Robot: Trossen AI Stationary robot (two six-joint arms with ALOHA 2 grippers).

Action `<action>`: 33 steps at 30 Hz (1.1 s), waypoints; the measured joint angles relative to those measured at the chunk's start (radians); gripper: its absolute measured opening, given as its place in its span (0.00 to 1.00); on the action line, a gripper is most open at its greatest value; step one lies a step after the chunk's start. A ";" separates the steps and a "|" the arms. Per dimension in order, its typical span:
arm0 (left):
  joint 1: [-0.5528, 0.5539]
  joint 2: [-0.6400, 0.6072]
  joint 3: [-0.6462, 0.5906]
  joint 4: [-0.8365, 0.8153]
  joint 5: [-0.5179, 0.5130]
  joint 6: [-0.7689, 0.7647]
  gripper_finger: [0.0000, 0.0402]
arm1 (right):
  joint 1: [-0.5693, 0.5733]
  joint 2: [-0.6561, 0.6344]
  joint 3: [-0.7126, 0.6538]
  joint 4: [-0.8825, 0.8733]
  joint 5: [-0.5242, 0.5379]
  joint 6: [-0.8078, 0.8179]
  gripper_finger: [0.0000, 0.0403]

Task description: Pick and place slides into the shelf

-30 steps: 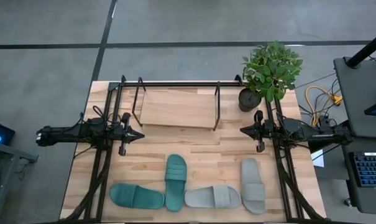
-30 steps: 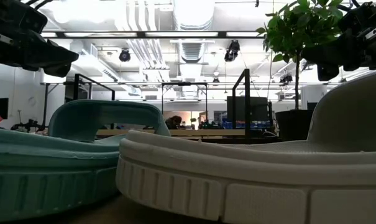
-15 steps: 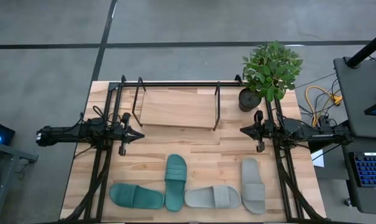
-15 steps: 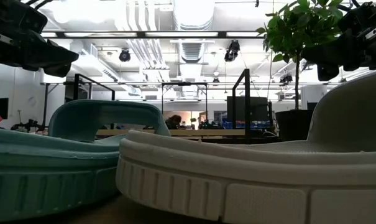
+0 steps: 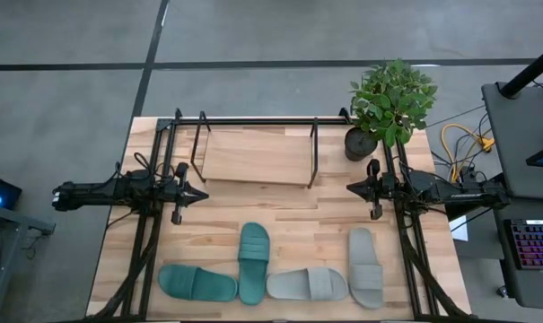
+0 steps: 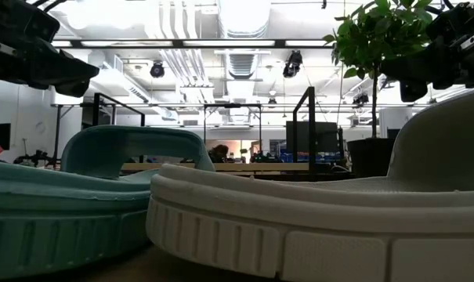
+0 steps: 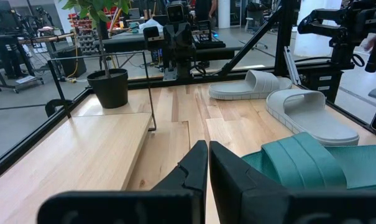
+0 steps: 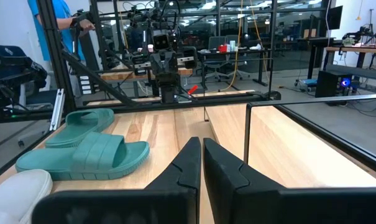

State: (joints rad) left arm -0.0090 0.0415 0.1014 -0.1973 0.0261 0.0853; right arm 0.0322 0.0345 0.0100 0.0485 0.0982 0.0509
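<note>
Slides, two soft green rubber ones [image 5: 252, 261] [image 5: 197, 283] and two grey ones [image 5: 308, 284] [image 5: 365, 267], lie in front of the empty black-tube wooden shelf [image 5: 256, 159], probably light and bendy, best pinched by the strap, while the left gripper [image 5: 199, 193] and right gripper [image 5: 353, 187] hang closed beside it.

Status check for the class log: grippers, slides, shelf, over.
Left gripper and right gripper shut, empty, flanking the shelf. All four slides on the table's near edge, none shelved. Nothing blocking the shelf.
</note>
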 joint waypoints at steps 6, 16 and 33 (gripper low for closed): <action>0.000 0.000 0.000 0.031 0.000 0.000 0.00 | 0.000 0.000 0.000 0.000 0.000 0.001 0.02; 0.000 0.000 0.001 0.060 0.000 0.000 0.00 | 0.000 0.000 0.000 0.000 0.000 0.001 0.02; 0.000 0.322 0.043 0.604 -0.002 0.106 0.00 | 0.000 0.002 0.000 0.384 -0.151 -0.150 0.13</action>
State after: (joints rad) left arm -0.0090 0.3635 0.1449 0.4066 0.0242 0.1917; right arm 0.0326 0.0360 0.0105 0.4330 -0.0528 -0.0988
